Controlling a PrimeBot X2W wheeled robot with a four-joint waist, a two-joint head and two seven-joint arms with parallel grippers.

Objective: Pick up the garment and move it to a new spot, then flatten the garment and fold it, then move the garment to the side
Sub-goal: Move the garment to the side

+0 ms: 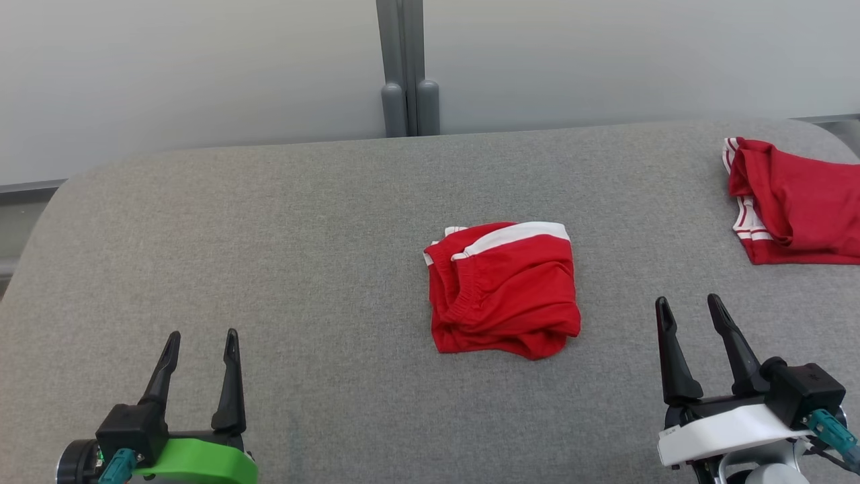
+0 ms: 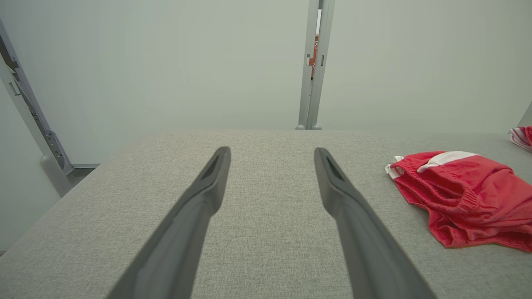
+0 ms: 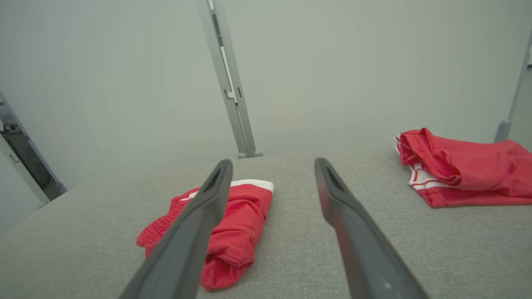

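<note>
A red garment (image 1: 504, 289) with a white band lies bunched in the middle of the grey padded table (image 1: 302, 235); it also lies at the right of the left wrist view as the garment (image 2: 461, 195), and behind the left finger in the right wrist view as the garment (image 3: 245, 216). My left gripper (image 1: 203, 339) hovers open near the front left, well clear of the cloth, its fingers (image 2: 208, 182) spread over bare fabric. Front right of the garment, my right gripper (image 1: 691, 304) is open too, holding nothing.
A second red garment (image 1: 796, 202) with white stripes lies at the table's far right edge, seen also as the second garment (image 3: 461, 166). A grey post (image 1: 406, 74) stands behind the table against a pale wall. The table's rounded corners fall away at left and right.
</note>
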